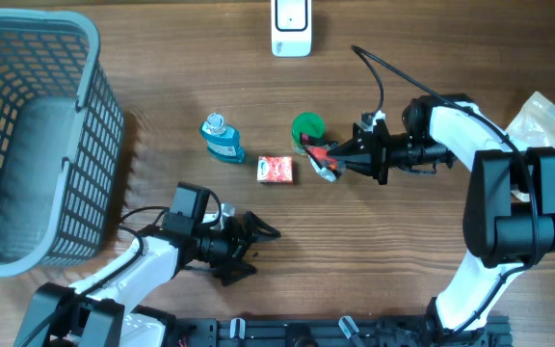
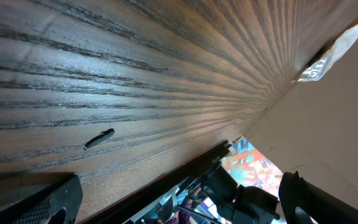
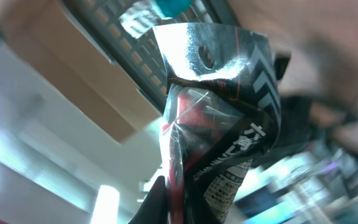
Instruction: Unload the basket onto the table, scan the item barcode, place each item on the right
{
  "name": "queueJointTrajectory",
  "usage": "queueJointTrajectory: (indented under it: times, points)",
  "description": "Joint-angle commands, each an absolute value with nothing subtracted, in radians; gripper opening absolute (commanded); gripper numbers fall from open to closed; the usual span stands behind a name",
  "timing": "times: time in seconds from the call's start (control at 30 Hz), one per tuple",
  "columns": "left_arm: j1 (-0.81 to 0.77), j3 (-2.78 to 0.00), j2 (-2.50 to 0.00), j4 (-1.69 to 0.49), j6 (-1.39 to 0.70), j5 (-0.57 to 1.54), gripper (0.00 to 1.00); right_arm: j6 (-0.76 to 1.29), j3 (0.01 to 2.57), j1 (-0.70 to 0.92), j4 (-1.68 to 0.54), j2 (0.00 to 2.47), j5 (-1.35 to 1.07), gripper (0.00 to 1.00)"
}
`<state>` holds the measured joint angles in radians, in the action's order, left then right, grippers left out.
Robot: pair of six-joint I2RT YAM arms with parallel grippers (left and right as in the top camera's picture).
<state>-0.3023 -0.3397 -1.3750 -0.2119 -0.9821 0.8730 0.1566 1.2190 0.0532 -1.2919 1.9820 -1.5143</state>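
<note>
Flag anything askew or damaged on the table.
The black-and-red packet pinched in the right end effector is crumpled and creased, its print distorted. The blue bottle stands upright. Nothing spilled.

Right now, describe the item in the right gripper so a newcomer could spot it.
Start at the white scanner at the wooden table's far edge and drop toward the centre. Just beside the green round object, the right gripper pinches a crumpled glossy black-and-red packet; the neighbouring red box and blue bottle are untouched.

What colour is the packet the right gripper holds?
Packet: black and red, clearest in right wrist view.
</note>
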Motion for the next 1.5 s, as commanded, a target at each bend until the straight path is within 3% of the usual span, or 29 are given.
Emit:
queueJointTrajectory:
  times: [0.0,0.2,0.4,0.67,0.73,0.9,1.03,1.2,1.47]
  points:
    - [-0.307,-0.292,-1.421,-0.199,-0.929,0.561,1.00,0.544,1.238,0.056,-1.356,1.973,-1.539,0.05]
    - [-0.307,-0.292,-1.422,-0.199,-0.951,0.564,1.00,0.745,1.238,0.056,-1.509,1.973,-1.623,0.05]
    - [-0.307,-0.292,-1.421,-0.199,-0.950,0.564,1.00,1.126,1.240,0.041,-1.529,1.973,-1.623,0.05]
    - [-0.307,-0.292,-1.422,-0.207,-0.950,0.563,1.00,1.132,1.248,-0.123,-1.612,1.980,-1.620,0.05]
    - [-0.307,-0.292,-1.421,-0.214,-0.950,0.563,1.00,1.222,1.248,-0.169,-1.612,1.983,-1.589,0.05]
    - [-0.307,-0.292,-1.421,-0.226,-0.950,0.563,1.00,1.524,1.248,-0.211,-1.541,1.984,-1.588,0.05]
    - [-0.307,-0.292,-1.422,-0.242,-0.950,0.563,1.00,1.832,1.248,-0.210,-1.349,1.986,-1.568,0.04]
    - [-0.307,-0.292,-1.422,-0.252,-0.950,0.562,1.00,2.072,1.248,-0.212,-1.182,1.986,-1.478,0.05]
    - [-0.307,-0.292,-1.422,-0.255,-0.950,0.546,1.00,2.067,1.248,-0.220,-1.240,2.026,-1.335,0.05]
